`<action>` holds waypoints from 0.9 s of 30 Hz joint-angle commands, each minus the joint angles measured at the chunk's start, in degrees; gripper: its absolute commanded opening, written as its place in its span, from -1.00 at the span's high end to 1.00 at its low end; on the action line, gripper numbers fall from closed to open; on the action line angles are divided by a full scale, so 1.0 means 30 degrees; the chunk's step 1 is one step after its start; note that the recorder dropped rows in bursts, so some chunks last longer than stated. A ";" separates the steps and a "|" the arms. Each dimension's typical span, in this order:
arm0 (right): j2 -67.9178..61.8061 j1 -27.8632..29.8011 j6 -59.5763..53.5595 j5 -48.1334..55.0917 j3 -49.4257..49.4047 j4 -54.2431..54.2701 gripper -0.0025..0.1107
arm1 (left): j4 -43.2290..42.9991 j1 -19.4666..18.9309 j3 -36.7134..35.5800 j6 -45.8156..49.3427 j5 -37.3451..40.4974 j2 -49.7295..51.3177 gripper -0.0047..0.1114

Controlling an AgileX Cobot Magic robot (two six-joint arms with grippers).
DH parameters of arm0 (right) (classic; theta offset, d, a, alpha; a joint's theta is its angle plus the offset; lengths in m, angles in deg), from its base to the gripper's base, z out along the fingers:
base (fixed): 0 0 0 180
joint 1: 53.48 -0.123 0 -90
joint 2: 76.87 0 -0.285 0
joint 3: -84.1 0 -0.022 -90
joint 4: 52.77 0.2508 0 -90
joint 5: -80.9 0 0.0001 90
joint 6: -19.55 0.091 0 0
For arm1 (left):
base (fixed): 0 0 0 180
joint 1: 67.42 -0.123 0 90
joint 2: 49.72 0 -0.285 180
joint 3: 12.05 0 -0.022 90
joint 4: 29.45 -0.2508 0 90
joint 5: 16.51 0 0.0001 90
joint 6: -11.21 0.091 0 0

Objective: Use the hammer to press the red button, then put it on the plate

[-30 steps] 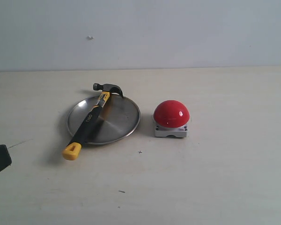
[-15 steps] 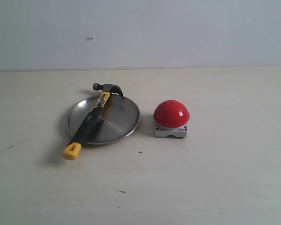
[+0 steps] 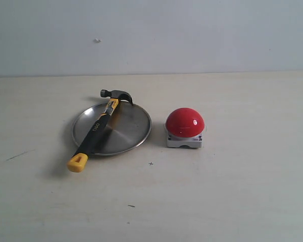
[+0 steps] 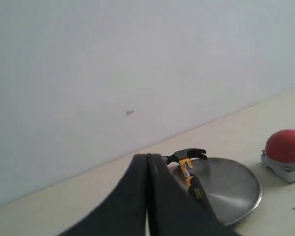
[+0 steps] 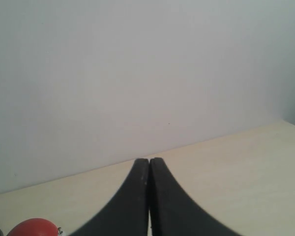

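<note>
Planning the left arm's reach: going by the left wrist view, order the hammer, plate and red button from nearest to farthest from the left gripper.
1. Black-and-yellow claw hammer, just behind the shut left gripper.
2. Round silver metal plate, under the hammer.
3. Red dome button, beyond the plate.

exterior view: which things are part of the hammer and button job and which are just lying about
Job: hammer, red button, plate.
Lying about: no other objects, only small specks on the table and a mark on the wall.

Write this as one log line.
black-and-yellow claw hammer: across round silver metal plate; red dome button: beside plate; left gripper: shut; right gripper: shut
</note>
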 commanded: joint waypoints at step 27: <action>0.0109 0.0115 -0.0156 -0.0019 -0.0090 -0.0053 0.96 | -3.5205 -0.3148 -0.2784 -3.9710 -0.6730 -0.0018 0.92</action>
